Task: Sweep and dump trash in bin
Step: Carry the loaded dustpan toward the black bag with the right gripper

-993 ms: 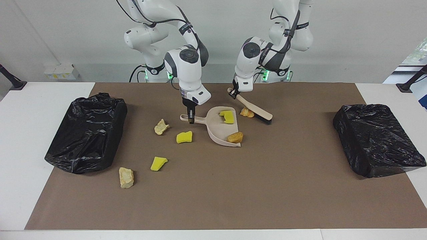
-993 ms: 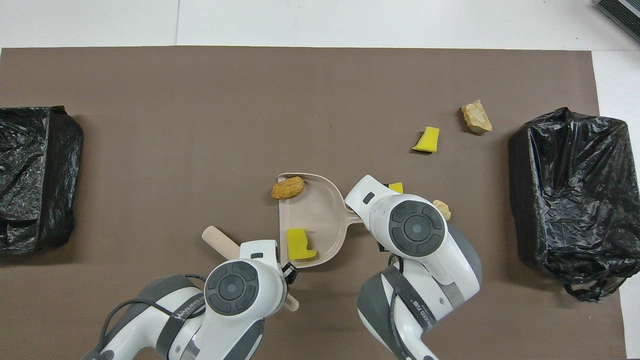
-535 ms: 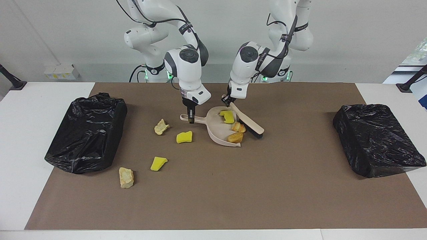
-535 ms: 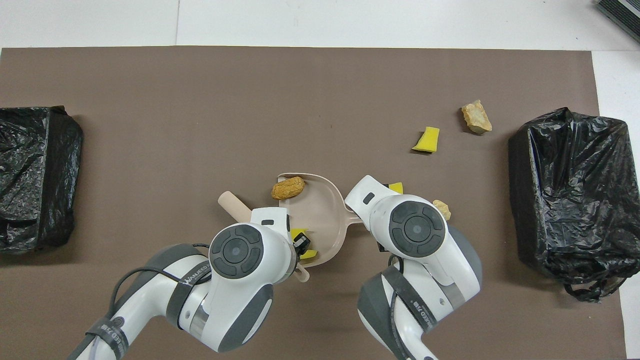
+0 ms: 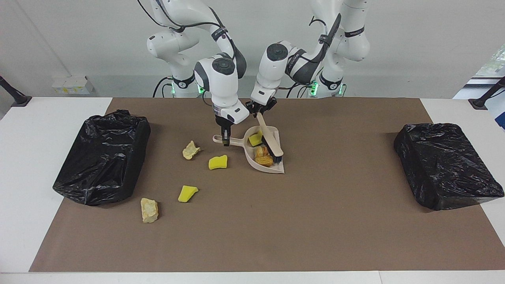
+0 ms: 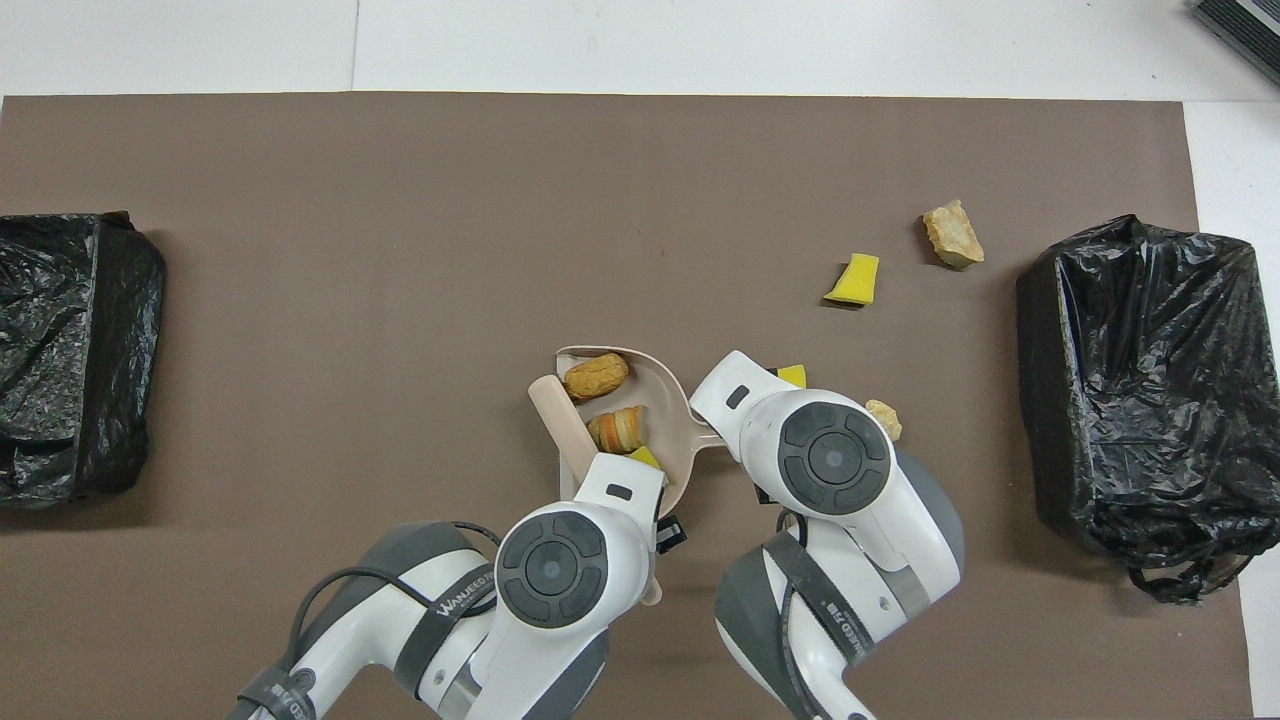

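Note:
My right gripper (image 5: 225, 139) is shut on the handle of the beige dustpan (image 5: 249, 157), which lies on the brown mat. My left gripper (image 5: 260, 112) is shut on the handle of the beige brush (image 5: 272, 144), whose bristles stand in the pan's mouth. In the pan lie two orange-brown lumps (image 5: 263, 156) and a yellow sponge piece (image 5: 255, 139); they also show in the overhead view (image 6: 596, 376). On the mat, toward the right arm's end, lie a beige lump (image 5: 191, 150), a yellow sponge (image 5: 217, 162), another yellow sponge (image 5: 187, 193) and a beige lump (image 5: 149, 210).
A bin lined with a black bag (image 5: 102, 157) stands at the right arm's end of the mat, its mouth open upward (image 6: 1130, 380). A second black-bagged bin (image 5: 446, 165) stands at the left arm's end.
My left gripper swept the brush toward the right arm's end, into the pan's mouth. It pushed one orange-brown lump off the mat into the pan and the other deeper in. The right gripper stayed still.

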Robot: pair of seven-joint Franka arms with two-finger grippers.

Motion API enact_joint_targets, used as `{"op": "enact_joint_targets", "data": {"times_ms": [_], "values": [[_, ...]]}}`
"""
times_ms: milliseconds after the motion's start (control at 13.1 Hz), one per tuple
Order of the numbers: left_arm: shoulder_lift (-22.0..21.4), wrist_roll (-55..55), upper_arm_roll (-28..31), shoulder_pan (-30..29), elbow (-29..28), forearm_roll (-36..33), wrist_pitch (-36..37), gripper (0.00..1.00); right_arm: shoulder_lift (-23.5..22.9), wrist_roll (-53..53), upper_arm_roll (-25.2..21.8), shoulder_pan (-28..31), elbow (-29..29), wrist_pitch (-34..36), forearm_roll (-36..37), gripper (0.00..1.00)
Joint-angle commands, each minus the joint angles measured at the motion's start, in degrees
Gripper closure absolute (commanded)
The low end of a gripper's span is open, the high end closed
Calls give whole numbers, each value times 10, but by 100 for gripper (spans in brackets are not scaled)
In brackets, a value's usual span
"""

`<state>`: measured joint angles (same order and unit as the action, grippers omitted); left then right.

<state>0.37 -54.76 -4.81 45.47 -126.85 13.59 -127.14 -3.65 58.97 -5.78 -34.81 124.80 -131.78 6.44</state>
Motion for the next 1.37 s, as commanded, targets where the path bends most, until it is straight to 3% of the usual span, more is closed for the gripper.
{"op": "enact_joint_targets", "data": {"times_ms": [0,382,687,993,1298], "values": [[-48,116,9,-27,1,0,95,100,16,2,3,8,16,6,2,100],[-113,184,9,-113,-9,-30,202,100,25,32,3,29,16,6,2,100],[-128,188,9,-121,-16,-37,219,100,48,50,3,40,16,12,2,100],[-153,184,-3,-106,-53,-37,205,100,109,66,2,61,15,45,0,100],[-156,134,-21,-26,-87,-36,166,100,144,190,-3,141,-12,122,-81,100]]}}
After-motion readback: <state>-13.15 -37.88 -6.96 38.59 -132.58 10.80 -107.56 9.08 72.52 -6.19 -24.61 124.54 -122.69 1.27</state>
